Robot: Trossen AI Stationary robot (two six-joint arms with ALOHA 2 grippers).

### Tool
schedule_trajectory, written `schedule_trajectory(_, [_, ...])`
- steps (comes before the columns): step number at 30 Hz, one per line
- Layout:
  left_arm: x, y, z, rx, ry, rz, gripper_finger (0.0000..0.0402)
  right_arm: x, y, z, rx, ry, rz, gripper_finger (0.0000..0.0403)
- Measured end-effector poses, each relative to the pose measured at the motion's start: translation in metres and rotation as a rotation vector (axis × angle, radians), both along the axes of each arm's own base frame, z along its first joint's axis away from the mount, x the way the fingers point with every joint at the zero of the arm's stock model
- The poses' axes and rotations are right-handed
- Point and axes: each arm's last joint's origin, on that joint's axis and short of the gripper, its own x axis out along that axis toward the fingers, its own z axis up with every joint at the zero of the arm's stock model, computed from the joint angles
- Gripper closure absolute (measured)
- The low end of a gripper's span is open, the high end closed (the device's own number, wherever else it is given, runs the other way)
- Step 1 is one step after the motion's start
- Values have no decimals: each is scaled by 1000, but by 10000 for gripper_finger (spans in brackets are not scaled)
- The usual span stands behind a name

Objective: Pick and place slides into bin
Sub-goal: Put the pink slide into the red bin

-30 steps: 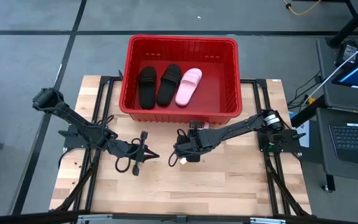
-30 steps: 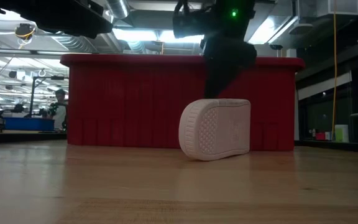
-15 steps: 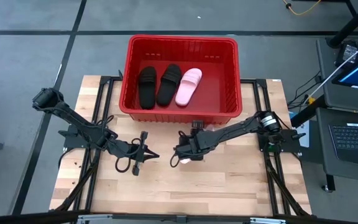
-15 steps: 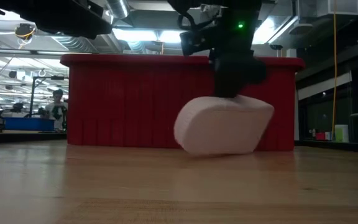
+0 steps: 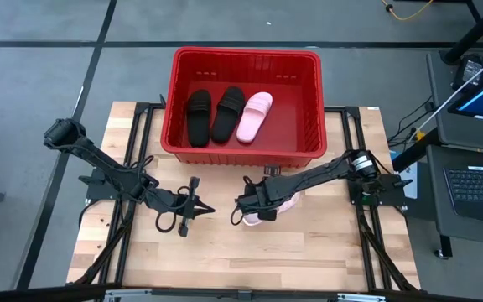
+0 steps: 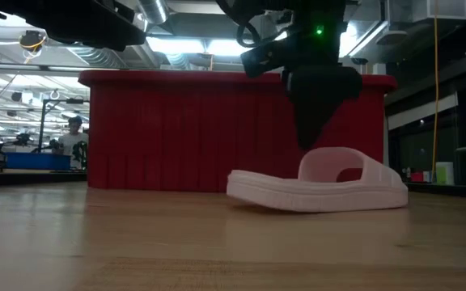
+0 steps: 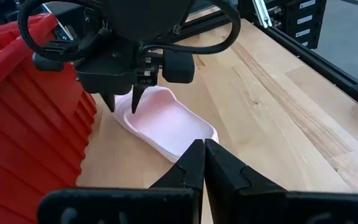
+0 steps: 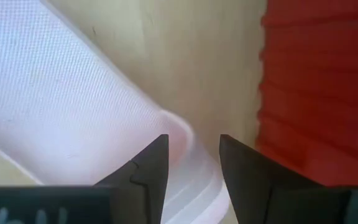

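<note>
Right claw [image 5: 253,207] sits low-centre in the high view, directly over the fourth slide [image 6: 318,187], a pale pink one lying sole-down on the wooden surface [image 5: 309,243] just in front of the red bin [image 5: 309,126]. In the low view the claw comes down from above onto the sandal's strap, right of centre; sandal is flat, not lifted. Right wrist view shows the fingers [image 8: 148,168] parted, with the pink strap edge in the gap and the bin wall at right — open, not clamped on anything. In the left wrist view the same sandal lies mid-frame beside the ribbed red wall, with the right claw's tips at its far end. Left claw [image 5: 198,207] waits left of centre on the high view, near the pink slide but apart from it, fingers pressed together, holding nothing. Count: four slides total. Three inside the bin, side by side in its left half: two black slides [image 5: 212,115] and one pink slide [image 5: 255,115]. One pink outside on the surface. One bin. Two arms.
</note>
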Motion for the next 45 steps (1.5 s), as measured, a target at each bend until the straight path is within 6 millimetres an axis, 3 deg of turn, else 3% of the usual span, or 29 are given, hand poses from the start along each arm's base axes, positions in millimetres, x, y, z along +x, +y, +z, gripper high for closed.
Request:
schedule_trajectory(16, [0, 0, 0, -1, 0, 0, 398, -11, 12, 0, 52, -1, -226, 260])
schedule_trajectory(27, [0, 0, 0, -11, 0, 4, 394, -27, 9, -28, 36, 52, -364, 260])
schedule_trajectory(34, [0, 0, 0, -11, 0, 4, 400, -35, 6, -27, -23, 108, -414, 261])
schedule_trajectory(38, [0, 0, 0, -12, 0, 4, 400, -37, 5, -26, -32, 112, -436, 289])
schedule_trajectory(43, [0, 0, 0, -16, 0, 5, 394, -37, 5, -26, -32, 116, -432, 379])
schedule_trajectory(45, [0, 0, 0, -16, 0, 6, 394, -37, 5, -26, -33, 117, -430, 389])
